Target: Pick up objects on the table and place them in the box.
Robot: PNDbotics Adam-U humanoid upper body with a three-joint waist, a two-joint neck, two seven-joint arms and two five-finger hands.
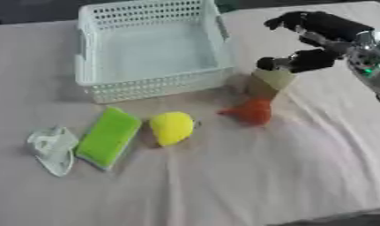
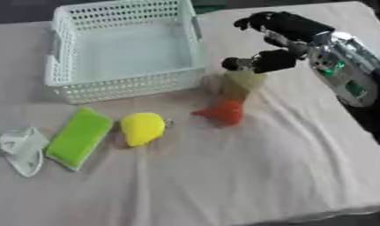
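A pale blue-white slotted basket [image 1: 155, 84] stands at the back left of the table with nothing visible in it. In front of it lie a white plastic piece with holes, a green sponge [image 1: 108, 137] and a yellow lemon-shaped toy [image 1: 172, 128]. To their right lies an orange-red toy [image 1: 254, 111], and just behind it a pale cream block [image 1: 274, 79]. My right hand [image 2: 277, 59] reaches in from the upper right. Its thumb sits right over the cream block's top and its fingers are spread well above. Whether the thumb touches the block I cannot tell.
A wrinkled pale cloth [image 1: 247, 176] covers the table. Its front strip holds nothing. The table's front edge shows at the lower right [image 2: 331, 214]. The basket's right wall is close to my right hand.
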